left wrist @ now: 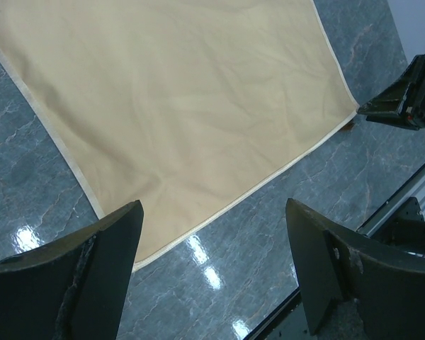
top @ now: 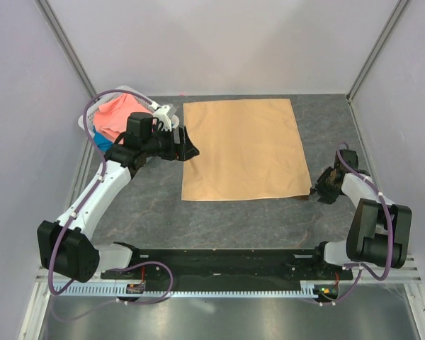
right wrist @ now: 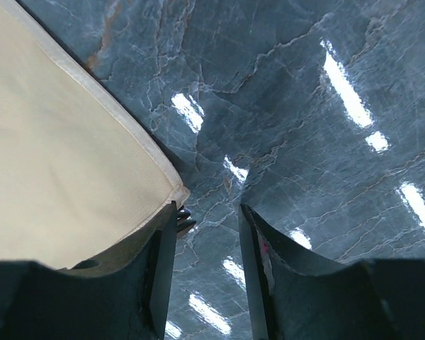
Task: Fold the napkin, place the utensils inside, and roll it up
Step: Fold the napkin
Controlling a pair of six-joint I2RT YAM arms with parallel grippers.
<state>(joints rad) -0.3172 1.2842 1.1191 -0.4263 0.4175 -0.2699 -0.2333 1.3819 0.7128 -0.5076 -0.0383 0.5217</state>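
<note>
The peach-gold napkin (top: 241,149) lies flat and spread out on the grey marbled table; it also shows in the left wrist view (left wrist: 170,92) and the right wrist view (right wrist: 49,163). My left gripper (top: 191,150) is open and empty, held over the napkin's left edge (left wrist: 212,212). My right gripper (top: 317,190) is open with a narrower gap and empty (right wrist: 207,212), low at the napkin's near right corner. The dark fork's tines (right wrist: 185,220) poke out beside my right gripper's left finger at that corner; the rest of the fork is hidden.
A white basket (top: 138,92) with a coral-pink cloth (top: 117,113) and a blue cloth (top: 98,138) stands at the far left, behind the left arm. Walls enclose the table on three sides. The arms' black base rail (top: 227,258) runs along the near edge.
</note>
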